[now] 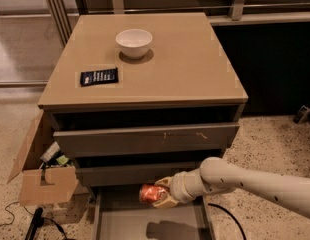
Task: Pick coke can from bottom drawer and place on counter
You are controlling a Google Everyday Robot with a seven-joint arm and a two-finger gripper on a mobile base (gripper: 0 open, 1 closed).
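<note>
My arm [255, 181] comes in from four o'clock, the forearm pointing toward nine o'clock. My gripper [162, 198] hangs low at about six o'clock, its fingers clamped on the coke can [149, 193], which lies sideways.

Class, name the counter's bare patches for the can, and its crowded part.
Bare: the counter's right half, past the white bowl, and the front right of the black packet. Crowded: left half. The gripper holds the coke can over the bottom drawer.
</note>
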